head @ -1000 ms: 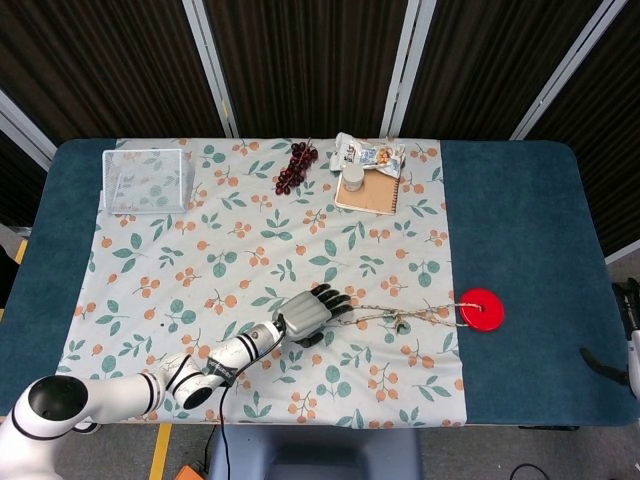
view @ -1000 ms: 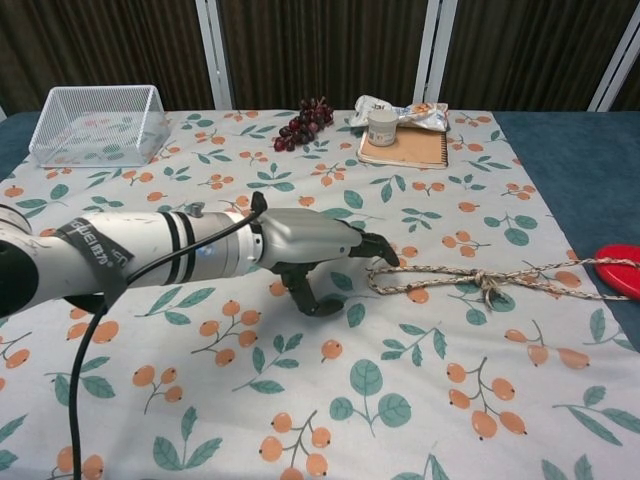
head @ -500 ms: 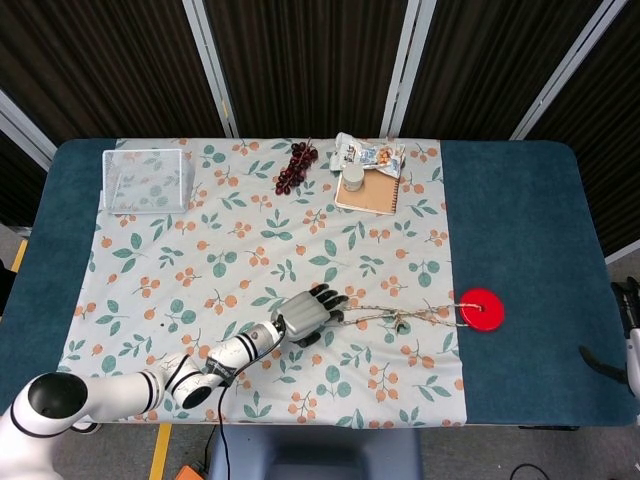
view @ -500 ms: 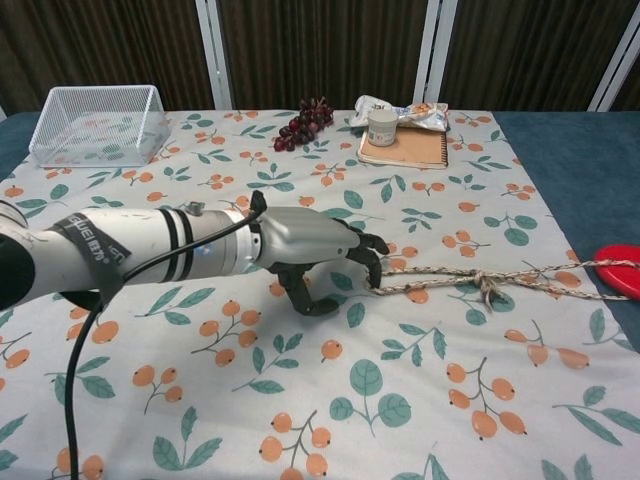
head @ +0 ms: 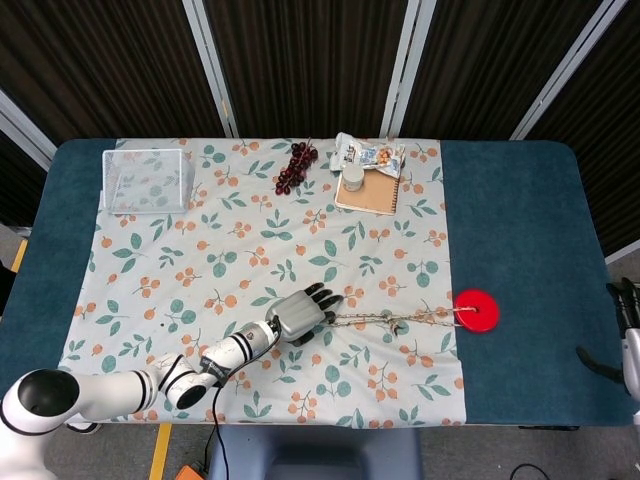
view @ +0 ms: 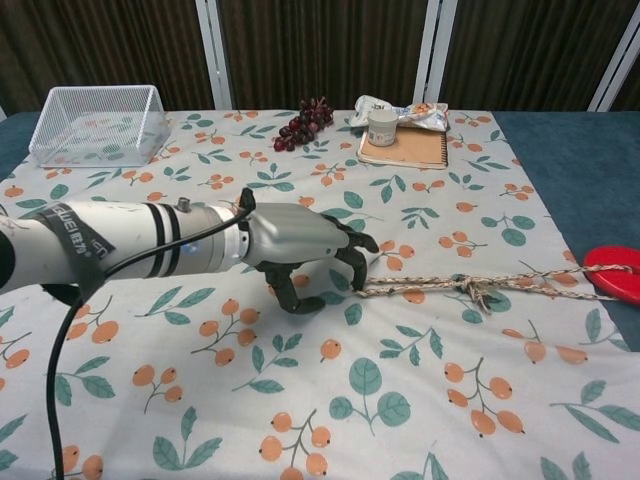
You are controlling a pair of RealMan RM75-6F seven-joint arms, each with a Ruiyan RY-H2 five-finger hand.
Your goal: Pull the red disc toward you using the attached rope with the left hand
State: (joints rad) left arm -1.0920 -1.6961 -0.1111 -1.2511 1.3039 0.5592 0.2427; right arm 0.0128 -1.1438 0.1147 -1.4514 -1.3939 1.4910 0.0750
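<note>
The red disc (head: 476, 309) lies flat on the blue table just past the right edge of the floral cloth; the chest view shows this disc (view: 615, 273) at its right border. A knotted twine rope (head: 400, 320) runs nearly straight from it leftward across the cloth. My left hand (head: 300, 315) lies low over the cloth at the rope's near end, its dark fingers (view: 352, 262) curled down and hooked over the rope (view: 470, 288). Only a dark sliver of my right hand (head: 626, 300) shows at the far right edge of the head view.
At the back left stands a white wire basket (head: 146, 180). Dark grapes (head: 296, 166), a snack bag (head: 370, 154), a small jar (head: 353, 178) and a brown notebook (head: 368, 192) sit at the back middle, well away from the rope.
My left hand has drawn back to the left with the rope end. The rope has pulled straighter and the red disc has slid a little left, toward the cloth edge.
</note>
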